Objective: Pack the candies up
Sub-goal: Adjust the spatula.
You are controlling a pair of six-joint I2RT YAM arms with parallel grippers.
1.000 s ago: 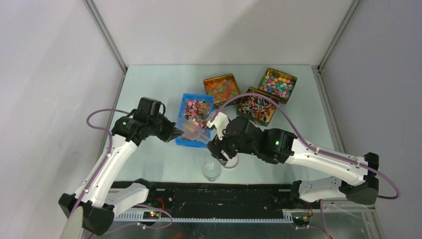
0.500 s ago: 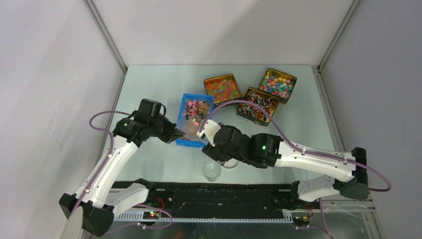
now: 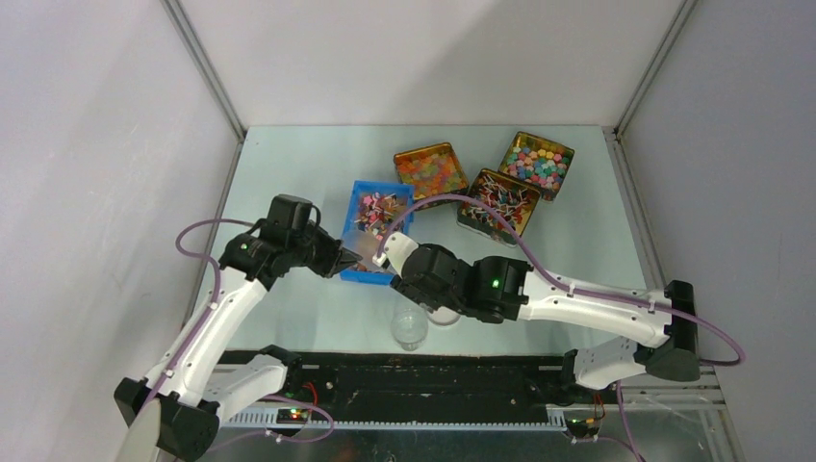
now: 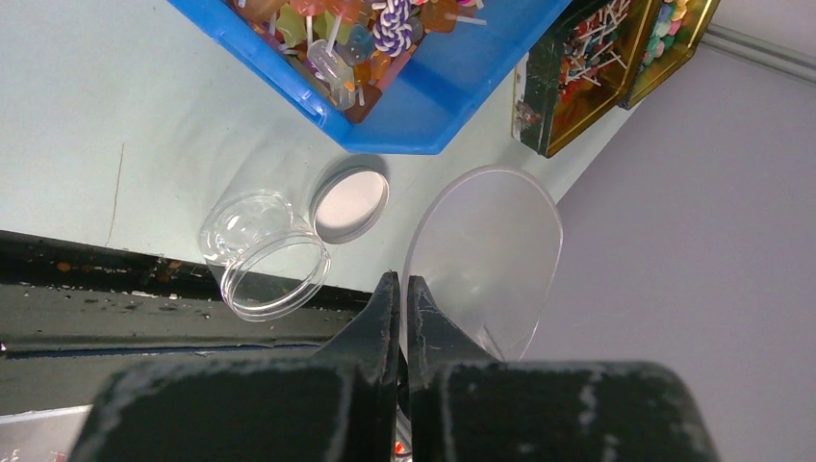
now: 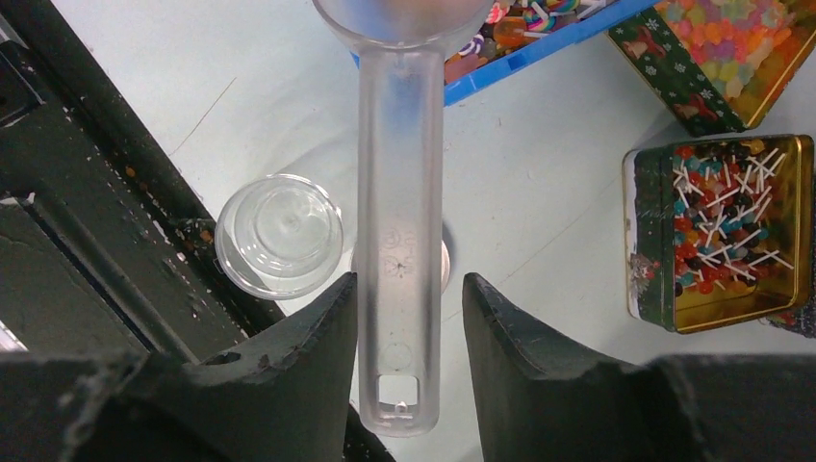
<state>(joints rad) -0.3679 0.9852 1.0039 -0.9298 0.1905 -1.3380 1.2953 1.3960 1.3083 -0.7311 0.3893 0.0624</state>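
Note:
The candies point(image 3: 377, 214) are small mixed sweets in a blue bin point(image 3: 358, 274); they also show at the top in the left wrist view point(image 4: 356, 38) and the right wrist view point(image 5: 520, 24). My left gripper point(image 3: 339, 260) point(image 4: 402, 289) is shut on the rim of a clear plastic scoop point(image 3: 366, 252) point(image 4: 486, 250), held over the bin's near edge. My right gripper point(image 3: 388, 268) point(image 5: 407, 284) stands open around the scoop's handle point(image 5: 399, 192). Its left finger is against the handle and a gap remains on the right. A clear empty jar point(image 3: 409, 327) point(image 5: 279, 234) stands below.
The jar's round lid point(image 3: 445, 313) point(image 4: 351, 190) lies next to the jar. Three gold tins sit behind: orange sweets point(image 3: 429, 166), stick sweets point(image 3: 497, 204), pastel sweets point(image 3: 536, 162). The black base rail point(image 3: 414, 380) runs along the near edge.
My right arm has swung left to the scoop and its jaws have narrowed around the handle. The left arm has barely shifted, still holding the scoop.

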